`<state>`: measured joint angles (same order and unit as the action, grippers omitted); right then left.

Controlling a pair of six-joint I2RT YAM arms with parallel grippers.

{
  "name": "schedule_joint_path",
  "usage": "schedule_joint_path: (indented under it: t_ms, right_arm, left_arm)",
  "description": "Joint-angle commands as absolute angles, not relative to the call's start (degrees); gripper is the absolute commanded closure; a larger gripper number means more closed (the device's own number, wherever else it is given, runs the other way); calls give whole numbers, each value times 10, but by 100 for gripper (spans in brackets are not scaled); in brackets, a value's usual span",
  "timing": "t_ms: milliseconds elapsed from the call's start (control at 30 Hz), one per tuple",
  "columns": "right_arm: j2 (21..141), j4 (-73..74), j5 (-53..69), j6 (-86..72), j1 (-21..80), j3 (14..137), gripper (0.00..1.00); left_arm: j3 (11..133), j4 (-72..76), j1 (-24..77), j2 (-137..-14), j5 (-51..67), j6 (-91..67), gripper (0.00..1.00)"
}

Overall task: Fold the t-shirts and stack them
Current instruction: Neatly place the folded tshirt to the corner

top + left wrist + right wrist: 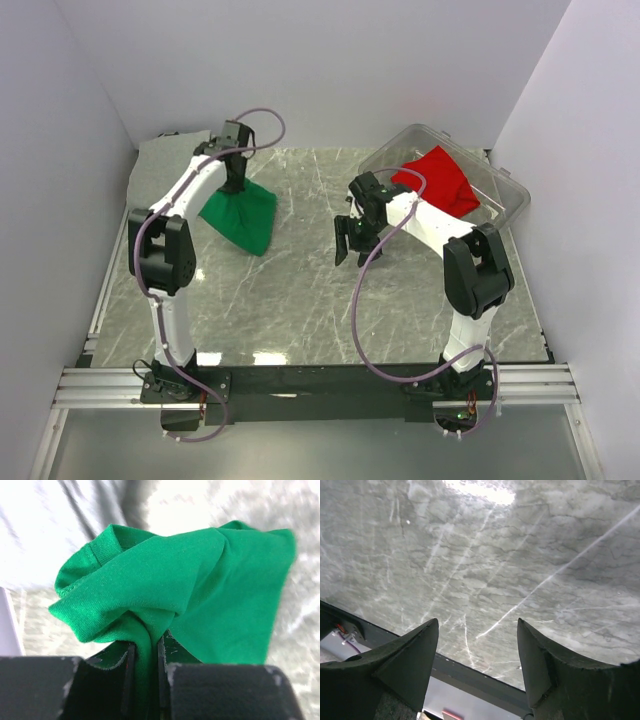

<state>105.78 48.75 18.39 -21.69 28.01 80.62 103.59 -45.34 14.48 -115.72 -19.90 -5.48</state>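
Bunched green t-shirt (200,590) tight in left gripper (145,652), right gripper (476,630) wide, red t-shirt (445,180) partly behind right arm (430,225)

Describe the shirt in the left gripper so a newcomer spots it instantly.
On the grey marble-patterned tabletop, look far left, under the left gripper. The bright green cotton t-shirt hangs bunched from that shut gripper, lower end on the table. Unlike the red t-shirt lying in the clear plastic bin at right, it is green and gripped.
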Motion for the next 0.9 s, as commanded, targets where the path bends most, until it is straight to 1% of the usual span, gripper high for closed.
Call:
schedule_joint_path:
  t_ms: [0,33,200,267,667,867]
  right_arm:
    - [1049,505,180,-199,272,825,29]
    - [1053,508,182,-197,272,825,29]
    - [1058,513,184,-191,271,815,29]
    - [1056,515,184,-191,272,810,29]
    - [1057,502,203,-207,271,774,30]
    - [1054,497,207,-217,276,764,30]
  left_arm:
    - [1113,-462,126,-1166,-208,-6,100]
    - [1128,-463,120,-1175,-203,17,100]
    - [1239,-470,106,-1212,-177,40,100]
    - [1256,-472,100,-1220,-175,46,100]
    - [1312,-419,28,-1194,-28,76,100]
    - [1322,-412,-22,-1201,9,69,100]
